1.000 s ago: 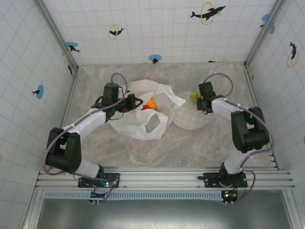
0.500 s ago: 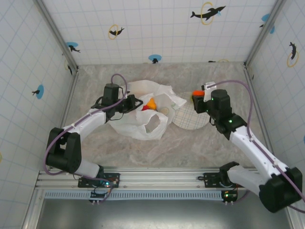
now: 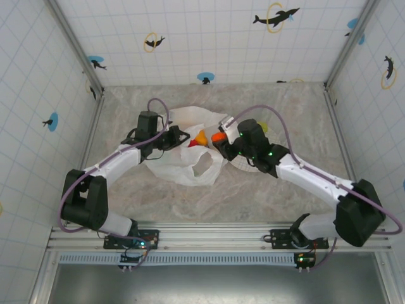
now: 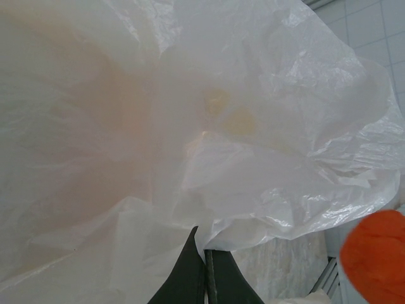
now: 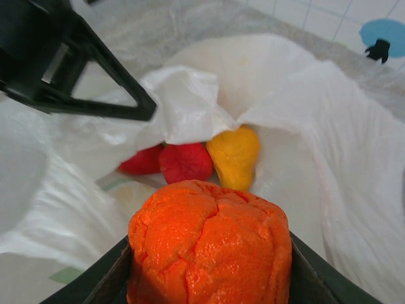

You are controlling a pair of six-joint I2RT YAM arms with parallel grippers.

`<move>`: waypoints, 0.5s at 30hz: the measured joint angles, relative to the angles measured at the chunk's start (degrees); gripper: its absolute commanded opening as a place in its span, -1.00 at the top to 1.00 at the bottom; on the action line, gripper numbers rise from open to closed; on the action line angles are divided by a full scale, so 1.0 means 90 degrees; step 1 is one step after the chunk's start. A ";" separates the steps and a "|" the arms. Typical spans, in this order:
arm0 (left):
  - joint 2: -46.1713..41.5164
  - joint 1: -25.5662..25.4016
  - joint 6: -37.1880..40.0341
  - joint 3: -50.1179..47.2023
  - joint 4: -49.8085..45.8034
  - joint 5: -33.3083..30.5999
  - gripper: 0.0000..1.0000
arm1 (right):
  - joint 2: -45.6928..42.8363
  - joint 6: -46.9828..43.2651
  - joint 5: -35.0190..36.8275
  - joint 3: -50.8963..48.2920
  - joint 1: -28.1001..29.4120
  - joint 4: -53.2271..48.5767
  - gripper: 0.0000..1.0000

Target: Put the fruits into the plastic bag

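The white plastic bag (image 3: pixel 190 166) lies crumpled at mid-table. My left gripper (image 3: pixel 180 135) is shut on its upper rim and holds the mouth up; in the left wrist view its fingers (image 4: pixel 207 253) pinch the thin film of the bag (image 4: pixel 221 126). My right gripper (image 3: pixel 221 140) is shut on an orange fruit (image 5: pixel 209 244) and hangs just over the bag's mouth. Inside the bag lie a yellow fruit (image 5: pixel 235 155) and two red fruits (image 5: pixel 185 162). A yellow-green fruit (image 3: pixel 261 128) shows behind the right arm.
The round pale grid-patterned plate (image 3: pixel 242 166) lies right of the bag, partly under my right arm. The left gripper's black fingers (image 5: pixel 142 111) stand at the bag's rim close to the held orange fruit. Tiled walls enclose the marble table.
My right arm has swung left from the plate's far side to the bag's mouth, carrying the orange fruit. The left arm and the bag have not moved.
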 measured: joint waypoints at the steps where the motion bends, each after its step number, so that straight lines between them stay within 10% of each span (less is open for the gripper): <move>1: 0.0000 0.0000 0.0000 0.0000 0.0000 0.0000 1.00 | 0.0136 -0.0012 0.0053 0.0015 0.0000 0.0005 -0.07; 15: -0.0029 0.0000 -0.0051 -0.0029 0.0114 0.0177 1.00 | 0.2045 0.0665 -0.0420 0.0046 0.0066 0.0974 -0.14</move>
